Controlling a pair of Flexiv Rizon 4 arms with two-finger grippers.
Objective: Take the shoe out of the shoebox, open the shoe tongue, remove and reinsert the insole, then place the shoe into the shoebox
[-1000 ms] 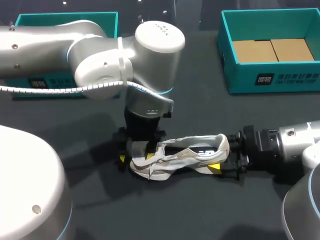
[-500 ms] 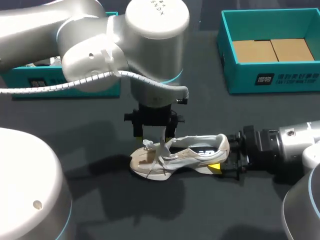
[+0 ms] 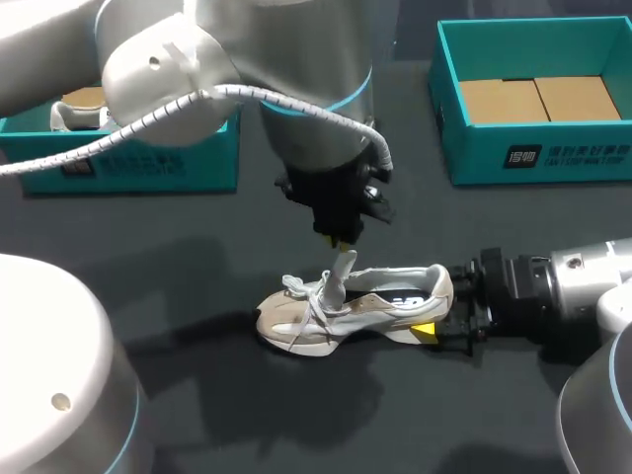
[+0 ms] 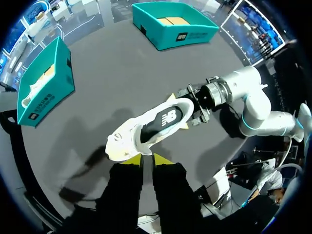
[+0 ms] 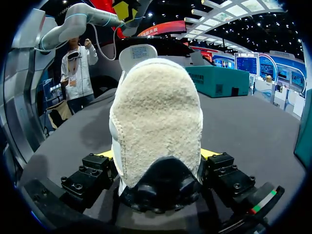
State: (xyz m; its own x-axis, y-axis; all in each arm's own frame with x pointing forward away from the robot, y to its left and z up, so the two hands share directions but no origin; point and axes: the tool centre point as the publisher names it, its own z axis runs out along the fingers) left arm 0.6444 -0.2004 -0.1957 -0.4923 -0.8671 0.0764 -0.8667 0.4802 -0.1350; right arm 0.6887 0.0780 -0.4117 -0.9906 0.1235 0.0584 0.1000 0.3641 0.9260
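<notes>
The shoe (image 3: pixel 360 308) lies on its sole near the middle of the tabletop (image 3: pixel 415 420), out of either box. Its long axis runs side to side, toe toward the left edge and heel toward the right edge. The right hand (image 5: pixel 157 155) comes in low from the right edge and is clamped on the heel, 1 yellow tip on each side of it. The left hand (image 3: pixel 339 240) hangs directly above the laces with its 2 fingers drawn close together. It appears to be pinched on the tongue (image 3: pixel 340 275), which stands stretched up from the shoe to it. From the left wrist view the shoe's opening shows just ahead of that hand, running away toward the heel. The next move seems to turn on this: the insole sits under the lifted tongue, straight below and slightly heelward of the left hand. The left hand is therefore the nearer and freer one to reach it, while the right steadies the shoe. There are 2 teal boxes, 1 at the far right corner (image 3: pixel 533 148) and 1 at the far left corner (image 3: pixel 148 163). The left box seems to hold a second shoe (image 4: pixel 33 91).
</notes>
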